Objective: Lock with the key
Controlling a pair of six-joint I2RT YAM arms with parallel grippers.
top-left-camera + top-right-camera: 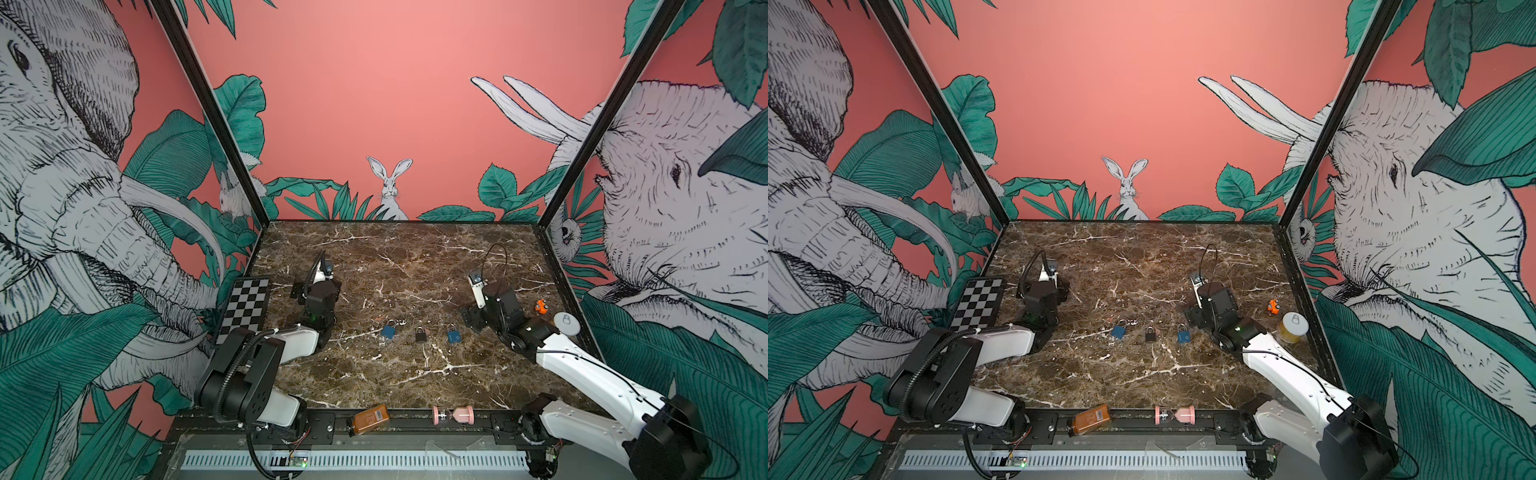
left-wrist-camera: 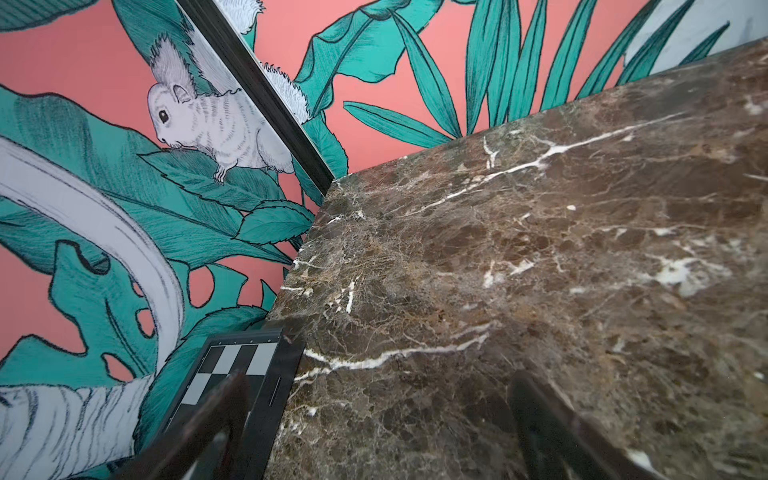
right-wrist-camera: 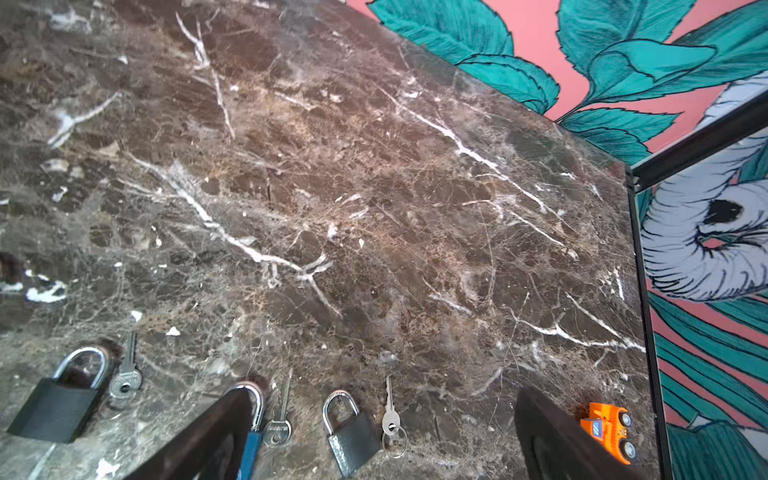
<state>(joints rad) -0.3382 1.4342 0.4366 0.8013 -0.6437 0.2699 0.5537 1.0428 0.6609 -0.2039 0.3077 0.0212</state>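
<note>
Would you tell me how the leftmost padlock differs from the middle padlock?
The leftmost padlock is blue; the middle padlock is dark, nearly black. The leftmost padlock also looks slightly larger than the middle padlock. Both lie flat on the marble table with shackles towards the back wall.

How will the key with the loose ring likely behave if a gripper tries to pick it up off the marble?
The key lies flat and thin on the smooth marble table, so it will probably slide rather than lift. It looks like stiff metal, light. Its ring would likely dangle and swing.
</note>
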